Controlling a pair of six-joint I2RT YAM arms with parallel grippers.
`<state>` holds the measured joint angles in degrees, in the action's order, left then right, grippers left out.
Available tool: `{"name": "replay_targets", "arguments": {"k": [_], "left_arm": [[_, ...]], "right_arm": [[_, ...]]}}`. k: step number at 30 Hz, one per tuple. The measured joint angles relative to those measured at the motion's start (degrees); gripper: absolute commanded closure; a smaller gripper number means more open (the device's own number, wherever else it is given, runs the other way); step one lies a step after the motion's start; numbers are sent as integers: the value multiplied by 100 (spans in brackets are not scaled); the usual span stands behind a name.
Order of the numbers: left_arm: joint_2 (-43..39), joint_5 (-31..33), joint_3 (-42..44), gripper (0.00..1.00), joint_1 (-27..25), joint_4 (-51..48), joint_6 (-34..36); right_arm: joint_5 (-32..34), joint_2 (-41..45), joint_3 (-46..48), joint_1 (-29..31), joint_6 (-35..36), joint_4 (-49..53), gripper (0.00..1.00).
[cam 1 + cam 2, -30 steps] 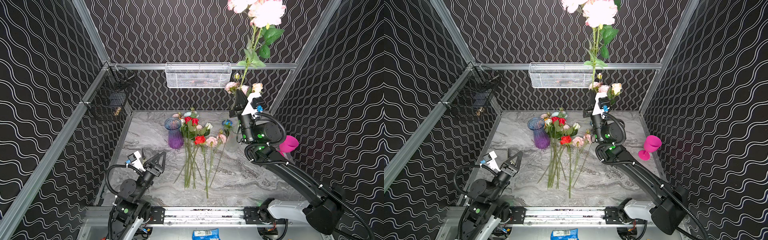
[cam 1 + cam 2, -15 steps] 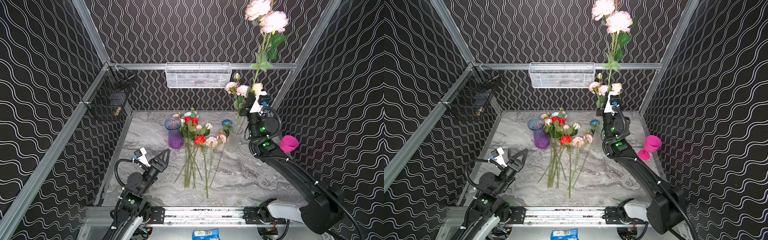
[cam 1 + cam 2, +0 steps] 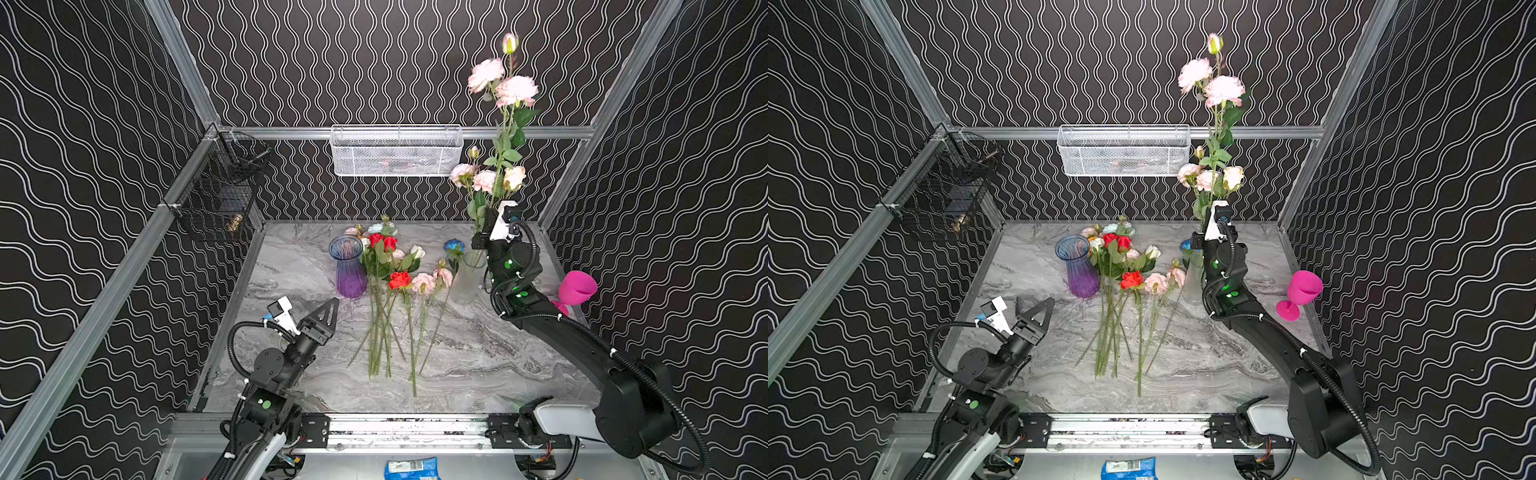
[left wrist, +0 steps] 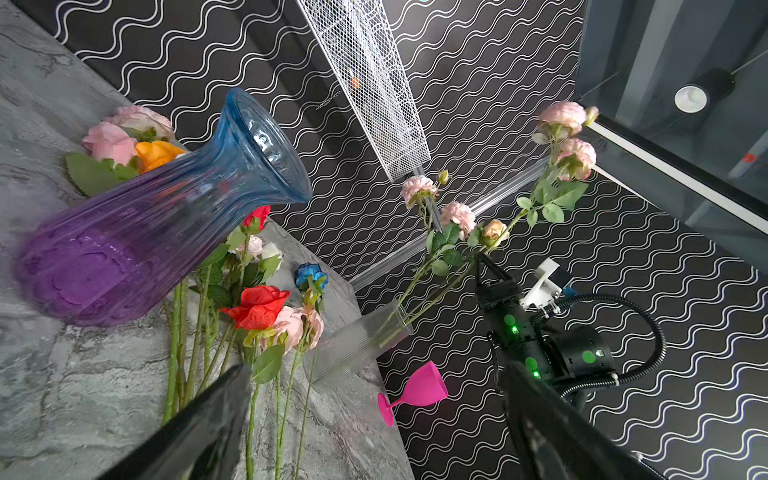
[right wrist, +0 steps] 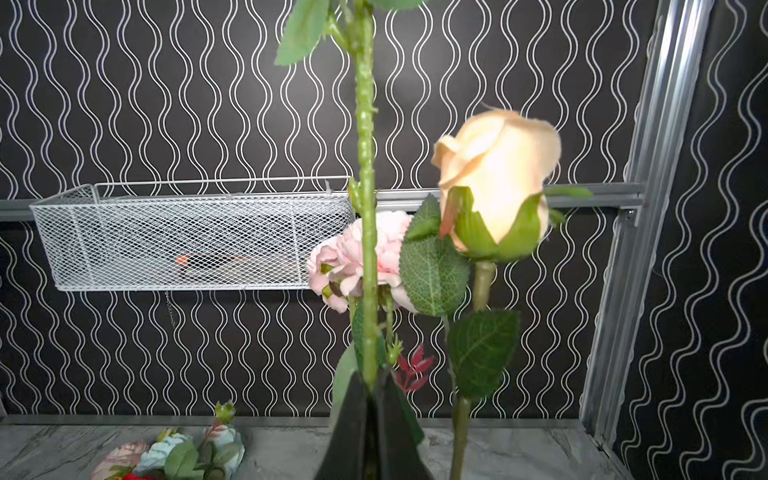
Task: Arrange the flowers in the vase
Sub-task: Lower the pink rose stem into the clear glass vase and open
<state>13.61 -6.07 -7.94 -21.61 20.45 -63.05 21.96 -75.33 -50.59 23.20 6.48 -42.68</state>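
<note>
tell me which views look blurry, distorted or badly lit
left wrist view: the wide lens slants and bulges the purple-blue vase, slightly soft; right wrist view: the peach rosebud is close, overbright and soft-edged; in both top views the scene is sharp and evenly lit.

The left arm (image 3: 270, 365) sat folded low at lower left in both top views, left gripper (image 3: 1034, 305) angled toward centre — jaws spread wide, empty. The right arm (image 3: 582, 338) stretched from lower right up to right of centre, its right gripper (image 3: 485, 218) pointing level toward the back wall — pinched shut on a flower stem (image 5: 365, 249).
</note>
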Motion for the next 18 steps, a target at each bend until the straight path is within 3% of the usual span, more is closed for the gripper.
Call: {"name": "replay_targets", "arguments": {"k": [2, 7, 10, 18], "left_arm": [[-22, -17, 2, 3, 0, -11, -2], [-184, -68, 2, 3, 0, -170, 0], [-317, -85, -28, 3, 0, -372, 2], [-424, -125, -179, 3, 0, -669, 31]], "right_arm": [[-2, 55, 229, 0, -96, -13, 93], [-22, 149, 647, 4, -332, 4, 86], [-33, 199, 767, 4, -459, 9, 76], [-153, 459, 887, 11, -693, 72, 72]]}}
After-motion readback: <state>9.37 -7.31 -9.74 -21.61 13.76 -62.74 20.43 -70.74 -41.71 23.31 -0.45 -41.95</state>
